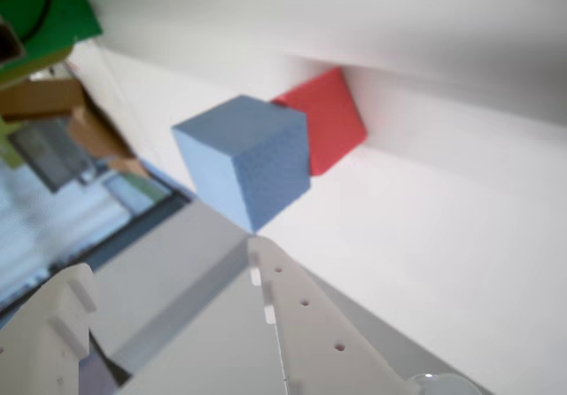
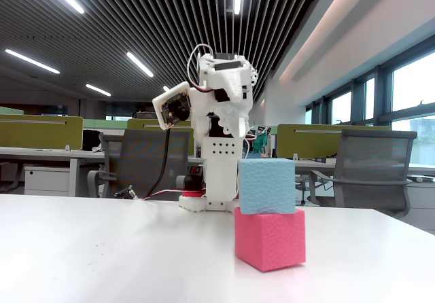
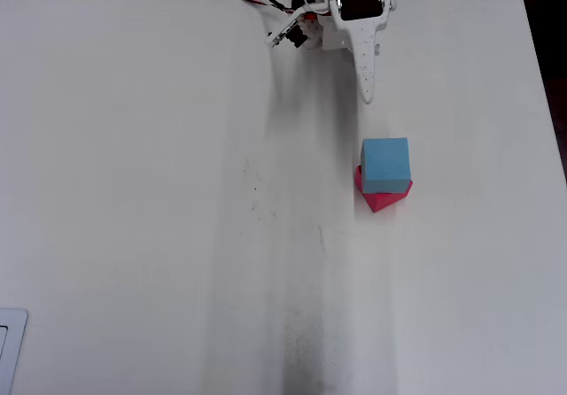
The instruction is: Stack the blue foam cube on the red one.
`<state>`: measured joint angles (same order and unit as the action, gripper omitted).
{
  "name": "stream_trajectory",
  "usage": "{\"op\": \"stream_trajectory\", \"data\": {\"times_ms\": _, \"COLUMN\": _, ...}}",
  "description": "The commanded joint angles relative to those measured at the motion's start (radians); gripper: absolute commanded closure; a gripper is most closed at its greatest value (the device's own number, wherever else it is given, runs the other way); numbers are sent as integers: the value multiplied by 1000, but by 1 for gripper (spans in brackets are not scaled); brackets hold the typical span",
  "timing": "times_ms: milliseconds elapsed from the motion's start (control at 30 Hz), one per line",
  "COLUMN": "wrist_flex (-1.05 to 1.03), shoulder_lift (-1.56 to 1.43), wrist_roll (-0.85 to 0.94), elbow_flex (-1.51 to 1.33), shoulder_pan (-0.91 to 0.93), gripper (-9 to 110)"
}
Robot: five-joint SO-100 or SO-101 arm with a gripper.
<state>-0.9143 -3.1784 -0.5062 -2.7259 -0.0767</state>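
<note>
White table (image 3: 133, 191) | blue foam cube (image 2: 266, 186) sits atop red one (image 2: 270, 238), twisted | gripper (image 3: 366, 89) at 12 o'clock, empty, jaw gap unclear | stack looks done.

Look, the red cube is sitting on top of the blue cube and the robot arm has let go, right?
Not quite. The fixed view shows the blue cube sitting on top of the red cube, turned a little against it. The rest is right: the arm holds neither cube and stands back from them.
</note>
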Motion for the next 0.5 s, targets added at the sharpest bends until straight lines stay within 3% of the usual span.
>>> {"op": "stream_trajectory", "data": {"times_ms": 0, "wrist_flex": 8, "shoulder_lift": -5, "wrist_roll": 8, "elbow_flex": 26, "shoulder_pan": 9, "gripper": 80}}
{"op": "stream_trajectory", "data": {"times_ms": 467, "wrist_flex": 5, "shoulder_lift": -5, "wrist_roll": 8, "elbow_flex": 20, "shoulder_pan": 29, "gripper": 80}}
